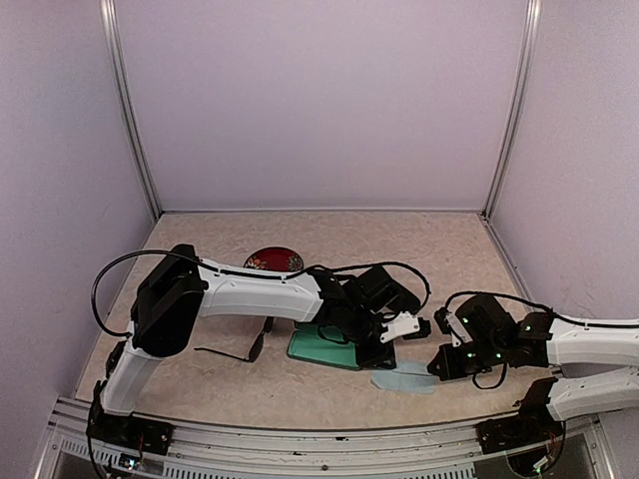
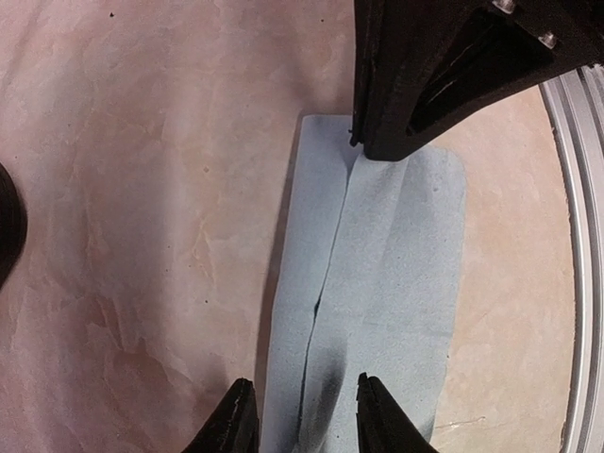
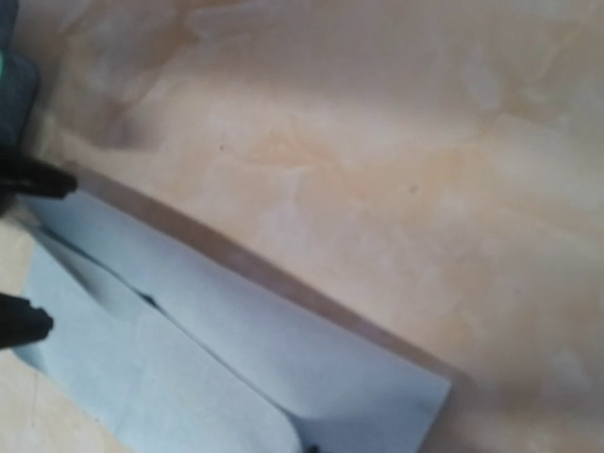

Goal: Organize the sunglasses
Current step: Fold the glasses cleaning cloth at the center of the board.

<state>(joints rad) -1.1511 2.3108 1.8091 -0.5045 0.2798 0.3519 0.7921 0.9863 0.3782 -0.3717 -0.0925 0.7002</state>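
**Beige table point(image 1: 449, 249): both arms at the case, sunglasses apart**

Top view: the thin black-framed sunglasses point(image 1: 256, 346) lie just left of a flat green item point(image 1: 308, 345), untouched. I can't find the reddish-brown pair.

Left wrist: my left gripper point(image 2: 302, 420) hangs spread and empty over the blue-grey case point(image 2: 377, 283).

Right wrist: my right gripper point(image 3: 24, 250) is parted at the case's end, clamping nothing.

I judge the glasses light, springy and easily scratched. I'd pinch the bridge or a hinge, never the lenses.
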